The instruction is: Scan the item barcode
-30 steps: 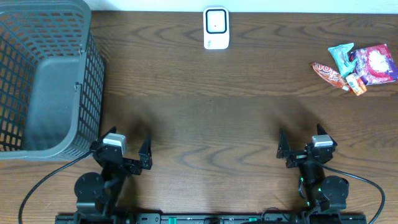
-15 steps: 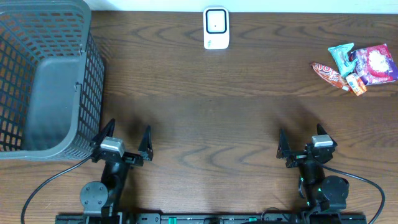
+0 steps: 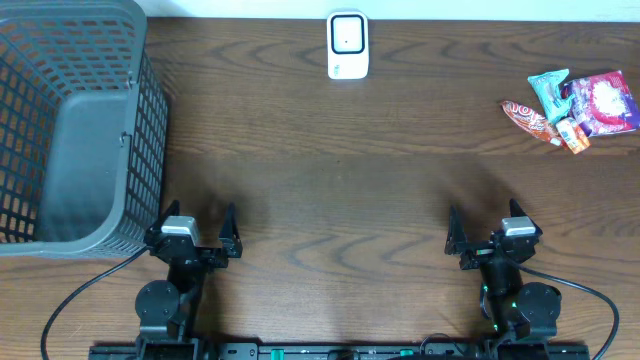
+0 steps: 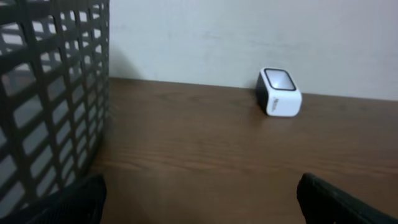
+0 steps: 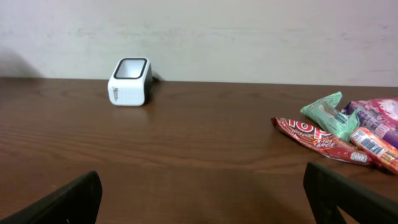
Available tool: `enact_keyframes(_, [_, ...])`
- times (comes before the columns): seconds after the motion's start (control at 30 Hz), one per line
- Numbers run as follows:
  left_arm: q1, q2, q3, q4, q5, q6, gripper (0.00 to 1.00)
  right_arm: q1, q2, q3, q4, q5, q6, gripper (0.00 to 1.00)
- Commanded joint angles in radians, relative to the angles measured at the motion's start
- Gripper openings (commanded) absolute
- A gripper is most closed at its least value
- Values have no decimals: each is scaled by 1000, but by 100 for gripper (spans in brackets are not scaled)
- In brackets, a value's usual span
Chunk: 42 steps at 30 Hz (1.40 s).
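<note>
Left gripper (image 3: 197,222), moving, and right gripper (image 3: 483,225), still, are wide open, holding nothing, at six o'clock; scanner (image 3: 348,44) at twelve, basket (image 3: 150,120) at nine, perhaps four snack packets (image 3: 575,105) at two.

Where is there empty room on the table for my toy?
The middle of the table is bare wood, from the basket across to the snack packets, and from the scanner down to the left gripper and right gripper. Only the far right corner is crowded, where the packets pile up.
</note>
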Motion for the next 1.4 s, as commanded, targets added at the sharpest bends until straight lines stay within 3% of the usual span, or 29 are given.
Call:
enact_keyframes(0.0, [4, -8, -4, -66, -9, 80, 98, 9, -6, -3, -3, 5, -14, 99])
enact_keyframes(0.17, [4, -8, -4, -64, -7, 127, 98, 9, -6, -3, -3, 5, -14, 99])
enact_keyframes(0.53, [4, -8, -4, -77, -145, 84, 98, 9, -6, -3, -2, 5, -14, 99])
enact_keyframes(1.37, [4, -8, -4, -75, -143, 107, 98, 9, -6, -3, -2, 5, -14, 99])
